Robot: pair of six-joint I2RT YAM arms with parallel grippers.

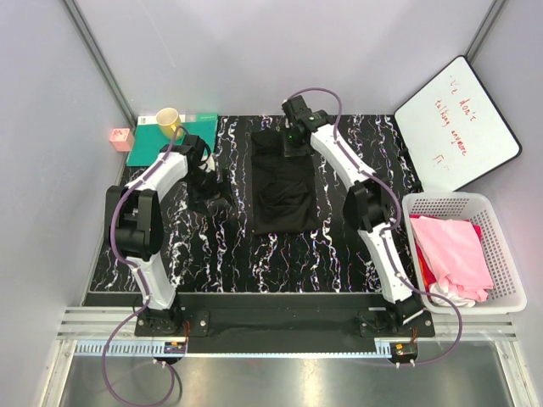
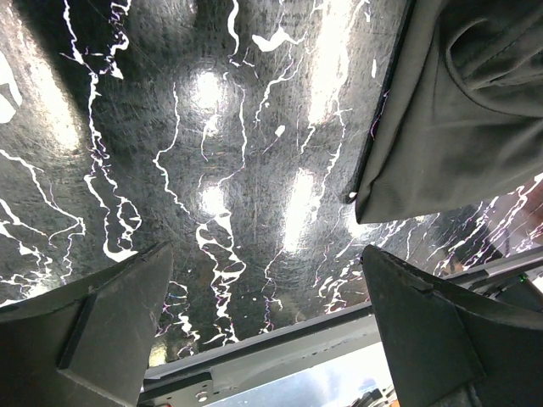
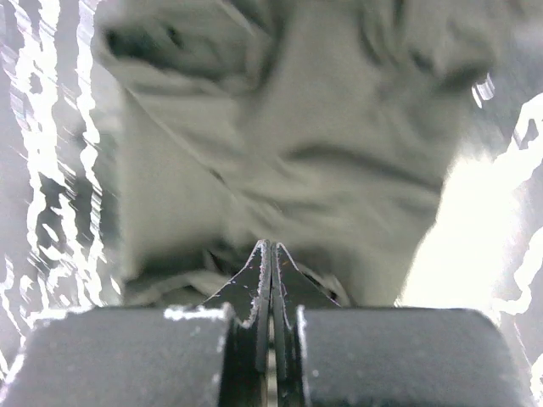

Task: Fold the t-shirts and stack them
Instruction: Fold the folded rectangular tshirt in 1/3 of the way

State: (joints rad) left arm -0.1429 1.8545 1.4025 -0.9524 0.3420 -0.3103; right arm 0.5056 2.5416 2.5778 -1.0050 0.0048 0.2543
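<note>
A black t-shirt (image 1: 284, 182) lies folded into a long strip at the middle of the marbled tabletop. My right gripper (image 1: 295, 144) hangs over its far end, shut. In the blurred right wrist view the closed tips (image 3: 270, 248) point at rumpled cloth (image 3: 297, 127), and I see none pinched between them. My left gripper (image 1: 208, 182) stands open over bare tabletop to the left of the shirt. In its wrist view the gripper (image 2: 265, 254) holds nothing, and a corner of the shirt (image 2: 450, 110) shows at upper right. A pink t-shirt (image 1: 454, 250) and a white one (image 1: 458, 295) lie in the basket.
A white mesh basket (image 1: 445, 201) stands at the right edge of the table. A whiteboard (image 1: 458, 123) leans at the back right. At the back left are a teal mat (image 1: 182, 134), a yellow cup (image 1: 168, 119) and a small pink box (image 1: 121, 138).
</note>
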